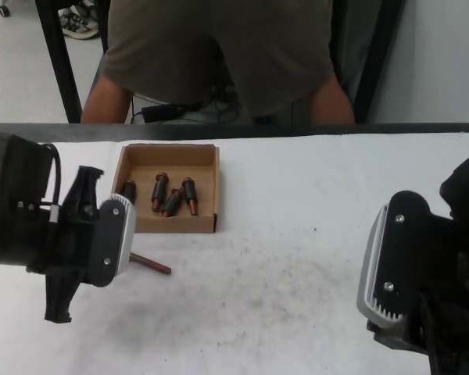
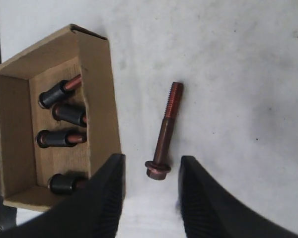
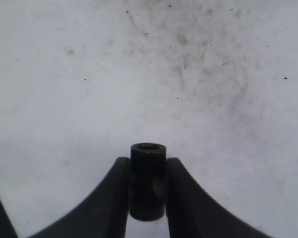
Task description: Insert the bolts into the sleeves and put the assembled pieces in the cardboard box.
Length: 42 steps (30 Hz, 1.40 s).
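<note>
Left wrist view: the left gripper (image 2: pixel 151 159) hangs over the white bench (image 2: pixel 238 74) with its 2 fingers spread apart. The flanged head of a loose copper-coloured bolt (image 2: pixel 166 126) lies between the fingertips, and neither finger touches it. The bolt lies flat just beside the cardboard box (image 2: pixel 97 89), its threaded end pointing away from the gripper. Inside the box lie 4 assembled pieces (image 2: pixel 62 139), each a black sleeve with a bolt through it. Right wrist view: the right gripper (image 3: pixel 148 162) pinches 1 black sleeve (image 3: pixel 148 186) between its fingers, the open bore end poking out past the fingertips, above bare bench. High view: the box sits toward the far edge, with the loose bolt on its near side.
</note>
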Available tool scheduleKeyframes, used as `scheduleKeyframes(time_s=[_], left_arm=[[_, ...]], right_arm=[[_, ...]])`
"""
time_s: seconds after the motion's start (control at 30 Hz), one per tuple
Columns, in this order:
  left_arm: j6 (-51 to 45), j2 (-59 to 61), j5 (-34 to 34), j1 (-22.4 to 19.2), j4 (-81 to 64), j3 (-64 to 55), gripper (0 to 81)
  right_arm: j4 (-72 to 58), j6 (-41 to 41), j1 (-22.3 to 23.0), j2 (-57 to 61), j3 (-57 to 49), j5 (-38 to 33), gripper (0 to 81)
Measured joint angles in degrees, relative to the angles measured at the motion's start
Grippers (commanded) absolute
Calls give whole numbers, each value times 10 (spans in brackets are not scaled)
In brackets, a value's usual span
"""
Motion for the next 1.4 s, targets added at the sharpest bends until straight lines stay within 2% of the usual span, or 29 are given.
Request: scheduleKeyframes(time_s=[0.13,0.4,0.53,0.77,1.4], left_arm=[[16,36,-6,0,2,-18,351],[45,110,-23,-25,4,-84,340],[71,135,-45,-25,48,-115,340],[103,140,-52,-25,119,-134,340],[121,140,-42,-25,122,-134,321]], right_arm=[[-1,0,0,0,9,0,2],[-1,0,0,0,10,0,2],[-1,0,0,0,10,0,2],[-1,0,0,0,10,0,2],[-1,0,0,0,10,0,2]])
